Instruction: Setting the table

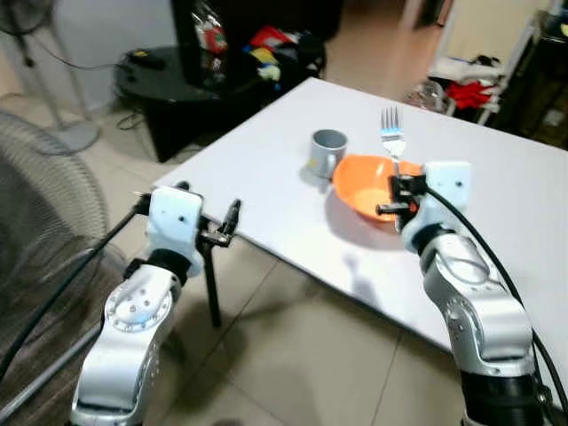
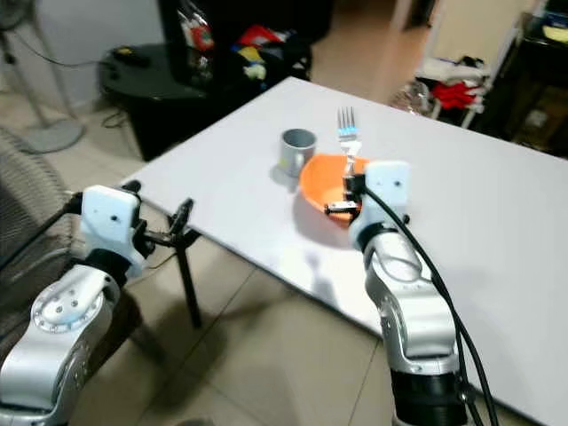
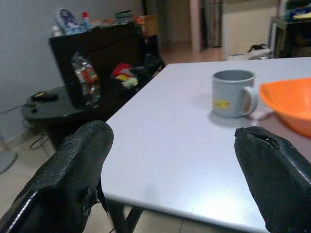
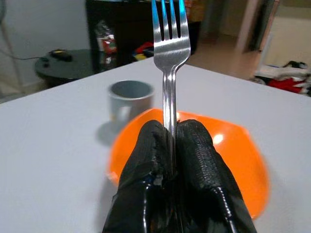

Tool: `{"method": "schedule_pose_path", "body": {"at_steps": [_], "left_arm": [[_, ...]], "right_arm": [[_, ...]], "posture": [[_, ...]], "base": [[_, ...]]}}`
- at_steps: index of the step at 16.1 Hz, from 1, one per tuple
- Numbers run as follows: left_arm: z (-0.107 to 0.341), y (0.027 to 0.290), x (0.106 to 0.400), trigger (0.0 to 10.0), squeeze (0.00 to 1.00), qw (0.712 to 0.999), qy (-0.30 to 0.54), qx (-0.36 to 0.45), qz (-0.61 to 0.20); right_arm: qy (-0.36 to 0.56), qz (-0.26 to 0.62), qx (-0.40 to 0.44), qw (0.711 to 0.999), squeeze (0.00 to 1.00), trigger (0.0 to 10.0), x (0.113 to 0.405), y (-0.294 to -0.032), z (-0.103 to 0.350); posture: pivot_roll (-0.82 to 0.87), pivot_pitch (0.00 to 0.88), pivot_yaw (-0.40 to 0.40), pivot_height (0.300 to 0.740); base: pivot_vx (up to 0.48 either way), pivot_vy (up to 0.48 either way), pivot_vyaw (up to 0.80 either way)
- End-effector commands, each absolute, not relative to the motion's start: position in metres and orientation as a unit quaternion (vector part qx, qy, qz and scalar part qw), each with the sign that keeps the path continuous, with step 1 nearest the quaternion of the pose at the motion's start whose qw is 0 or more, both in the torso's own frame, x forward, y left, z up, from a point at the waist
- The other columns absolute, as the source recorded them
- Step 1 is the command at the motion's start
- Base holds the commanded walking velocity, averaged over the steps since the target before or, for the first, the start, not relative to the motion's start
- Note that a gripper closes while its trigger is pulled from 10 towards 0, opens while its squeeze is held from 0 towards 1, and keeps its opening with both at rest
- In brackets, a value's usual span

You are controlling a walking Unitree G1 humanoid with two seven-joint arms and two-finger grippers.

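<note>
A silver fork [image 1: 391,140] stands with its tines up over the orange bowl [image 1: 366,186], and my right gripper [image 4: 171,141] is shut on its handle just above the bowl's near rim. A grey mug [image 1: 327,151] with a small yellow mark sits on the white table [image 1: 266,186] just left of the bowl. My left gripper [image 1: 229,222] hangs open at the table's near left edge, short of the mug [image 3: 232,93], with nothing between its fingers [image 3: 73,170].
A black round side table [image 1: 160,75] and a dark shelf with bottles and toys [image 1: 257,44] stand beyond the table's left corner. A fan [image 1: 44,71] stands far left. Clothes lie on a rack [image 1: 466,84] at the back right. Tiled floor lies below.
</note>
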State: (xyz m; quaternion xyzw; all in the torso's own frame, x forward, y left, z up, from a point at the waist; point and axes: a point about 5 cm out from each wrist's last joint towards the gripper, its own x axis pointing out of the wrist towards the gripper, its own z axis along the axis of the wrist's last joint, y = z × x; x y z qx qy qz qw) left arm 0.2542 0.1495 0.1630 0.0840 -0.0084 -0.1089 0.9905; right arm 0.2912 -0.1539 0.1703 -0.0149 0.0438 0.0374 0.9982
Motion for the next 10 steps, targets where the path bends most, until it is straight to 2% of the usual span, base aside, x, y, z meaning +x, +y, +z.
{"method": "schedule_pose_path", "body": {"at_steps": [1,3,10], "left_arm": [[0.167,0.143,0.255,10.0,0.00,0.989,-0.020,0.083,-0.121],[0.167,0.142,0.256,10.0,0.00,0.986,-0.022,0.102,-0.128],[0.173,0.133,0.254,10.0,0.00,0.976,-0.037,0.106,-0.187]], "right_arm": [[0.051,0.022,-0.022,0.998,0.00,10.0,0.293,-0.165,0.172],[0.067,0.029,-0.042,0.996,0.00,10.0,0.297,-0.167,0.173],[0.152,0.032,-0.042,0.987,0.00,10.0,0.308,-0.172,0.170]], "posture": [[0.06,0.000,-0.018,0.740],[0.06,0.000,-0.023,0.740],[0.07,0.000,-0.024,0.740]], "base": [[0.398,0.000,0.00],[0.360,0.000,0.00],[0.000,0.000,0.00]]}}
